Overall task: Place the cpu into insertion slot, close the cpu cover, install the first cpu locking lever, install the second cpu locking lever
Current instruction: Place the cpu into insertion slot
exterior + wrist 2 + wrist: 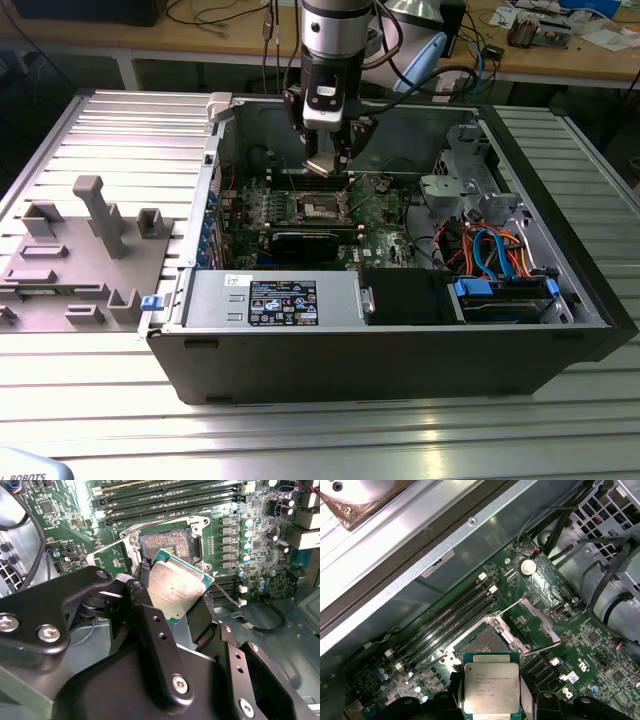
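A ribbed aluminium tabletop [300,430] carried the work, with wooden benches [200,40] strewn with cables behind it. On it lay a big black computer case [400,350], its side open. To the exterior view's left sat a matte grey moulded holder plate [70,250] with blocks and pegs.

Inside the case a green circuit board [385,215] lay flat, crowded with small parts and long black memory slots [455,615].

The arm [335,25] reached down into the case. Its gripper [327,165] had black, bolted metal fingers [145,605] closed narrowly on two opposite edges of the cpu [491,687]. That was a flat square chip with a dull silver lid and a green rim, held tilted above the board.

The insertion slot [482,640], square, dark-centred and silver-rimmed, lay just beside the chip and open. The cpu cover [542,620], a thin shiny frame, stood raised beside it.
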`<state>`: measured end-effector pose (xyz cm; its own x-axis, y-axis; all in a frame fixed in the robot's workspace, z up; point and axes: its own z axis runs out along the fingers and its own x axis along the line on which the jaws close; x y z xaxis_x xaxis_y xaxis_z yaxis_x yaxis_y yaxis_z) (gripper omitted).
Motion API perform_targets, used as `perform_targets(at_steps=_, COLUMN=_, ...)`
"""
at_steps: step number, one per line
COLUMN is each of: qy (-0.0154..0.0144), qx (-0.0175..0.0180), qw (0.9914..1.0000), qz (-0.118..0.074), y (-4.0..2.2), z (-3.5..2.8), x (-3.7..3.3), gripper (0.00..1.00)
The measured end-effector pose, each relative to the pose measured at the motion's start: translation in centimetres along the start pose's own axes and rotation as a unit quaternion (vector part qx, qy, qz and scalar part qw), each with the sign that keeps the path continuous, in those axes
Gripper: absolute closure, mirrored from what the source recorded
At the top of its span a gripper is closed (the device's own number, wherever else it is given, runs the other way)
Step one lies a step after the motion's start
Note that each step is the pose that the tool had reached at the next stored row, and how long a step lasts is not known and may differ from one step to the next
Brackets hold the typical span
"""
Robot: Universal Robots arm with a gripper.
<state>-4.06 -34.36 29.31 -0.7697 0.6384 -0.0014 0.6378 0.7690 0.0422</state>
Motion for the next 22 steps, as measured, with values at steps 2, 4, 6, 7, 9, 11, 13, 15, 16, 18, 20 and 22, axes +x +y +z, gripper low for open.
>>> perform_targets(at_steps=2, qy=-0.0001, qx=0.0000, qw=0.99999, qz=0.003, y=0.00, z=0.01, x=0.00, gripper=0.45)
perform_targets(at_steps=4, qy=-0.0003, qx=0.0000, qw=0.99998, qz=0.006, y=0.00, z=0.02, x=0.00, gripper=0.45)
perform_targets(at_steps=6, qy=-0.0003, qx=0.0000, qw=0.99997, qz=0.008, y=0.00, z=0.02, x=0.00, gripper=0.45)
perform_targets(at_steps=7, qy=-0.0004, qx=0.0000, qw=0.99996, qz=0.009, y=0.00, z=0.02, x=0.00, gripper=0.45)
perform_targets(at_steps=9, qy=-0.0005, qx=0.0000, qw=0.99994, qz=0.011, y=0.00, z=0.03, x=0.00, gripper=0.45)
perform_targets(at_steps=11, qy=-0.0006, qx=0.0000, qw=0.99991, qz=0.013, y=0.00, z=0.03, x=0.00, gripper=0.45)
perform_targets(at_steps=13, qy=-0.0007, qx=0.0000, qw=0.99988, qz=0.016, y=0.00, z=0.04, x=0.00, gripper=0.45)
perform_targets(at_steps=15, qy=-0.0007, qx=0.0001, qw=0.99985, qz=0.017, y=0.00, z=0.04, x=0.00, gripper=0.45)
perform_targets(at_steps=16, qy=-0.0008, qx=0.0000, qw=0.99983, qz=0.018, y=0.00, z=0.04, x=0.00, gripper=0.45)
perform_targets(at_steps=18, qy=-0.0009, qx=0.0000, qw=0.99979, qz=0.021, y=0.00, z=0.05, x=0.00, gripper=0.45)
perform_targets(at_steps=20, qy=-0.0010, qx=0.0000, qw=0.99973, qz=0.023, y=0.00, z=0.06, x=0.00, gripper=0.45)
perform_targets(at_steps=22, qy=-0.0011, qx=0.0000, qw=0.99968, qz=0.025, y=0.00, z=0.07, x=0.00, gripper=0.45)
